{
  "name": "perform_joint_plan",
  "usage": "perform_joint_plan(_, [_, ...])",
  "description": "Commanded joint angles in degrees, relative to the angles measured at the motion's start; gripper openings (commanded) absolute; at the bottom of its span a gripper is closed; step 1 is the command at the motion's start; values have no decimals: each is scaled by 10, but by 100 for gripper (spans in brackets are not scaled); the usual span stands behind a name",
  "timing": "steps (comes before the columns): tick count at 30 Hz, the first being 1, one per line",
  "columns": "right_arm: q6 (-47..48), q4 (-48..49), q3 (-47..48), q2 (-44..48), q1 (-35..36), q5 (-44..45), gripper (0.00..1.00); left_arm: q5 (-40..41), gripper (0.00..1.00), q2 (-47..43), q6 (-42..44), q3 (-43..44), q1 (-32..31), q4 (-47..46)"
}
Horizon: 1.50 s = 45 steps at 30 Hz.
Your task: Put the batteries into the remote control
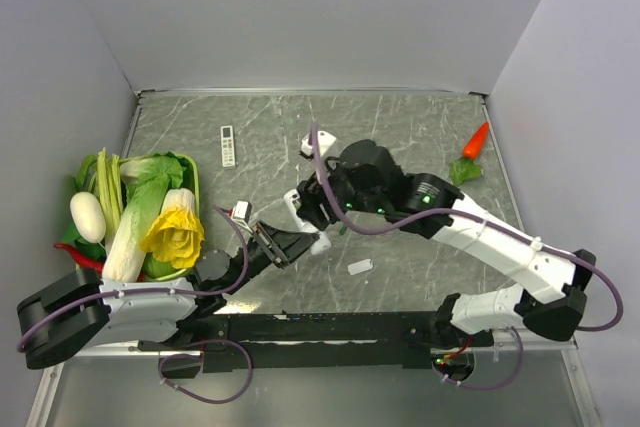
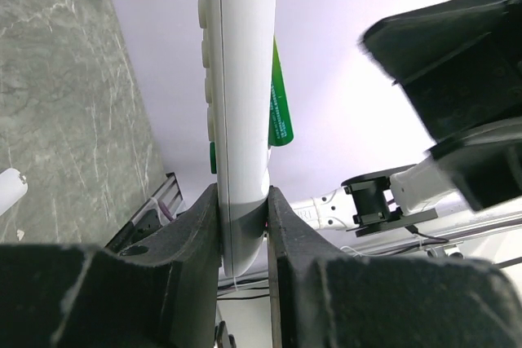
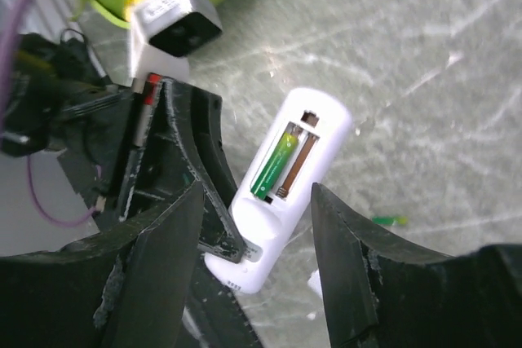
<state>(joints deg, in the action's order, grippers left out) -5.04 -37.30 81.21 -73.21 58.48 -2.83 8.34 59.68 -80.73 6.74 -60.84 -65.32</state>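
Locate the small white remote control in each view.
Top external: remote control at centre, only a white end showing.
Left wrist: upright, centre.
Right wrist: centre, back open, one green battery inside.
Shared landmark: the left gripper clamping its end.

The left hand (image 2: 243, 205) clamps the remote control (image 2: 241, 79), a green battery (image 2: 279, 107) showing.

The left arm (image 1: 140, 302) lies low and reaches from its base toward the middle. The left tool (image 1: 287, 244) is clamped on one end of the remote control (image 2: 241, 79), a finger on each side. The right arm (image 1: 500, 237) bends in from the right. The right tool (image 1: 308, 209) hangs just above the left one, its fingers (image 3: 155, 266) spread apart and gripping nothing.
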Motion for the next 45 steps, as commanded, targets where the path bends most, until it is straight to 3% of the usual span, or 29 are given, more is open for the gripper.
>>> perform_joint_plan(1, [129, 92, -42, 71, -44, -187, 60, -10, 2, -18, -8, 7, -2, -29])
perform_joint_plan(9, [346, 171, -141, 122, -117, -397, 59, -10, 2, -49, -5, 14, -2, 23])
perform_joint_plan(15, [420, 198, -163, 109, -142, -487, 52, -21, 2, -56, -3, 22, -2, 40])
perform_joint_plan(26, [513, 130, -130, 32, -159, -548, 49, -40, 2, -48, 1, 34, -2, 39])
perform_joint_plan(45, [506, 145, -137, -9, -183, -592, 44, -53, 2, -40, 3, 43, -2, 39])
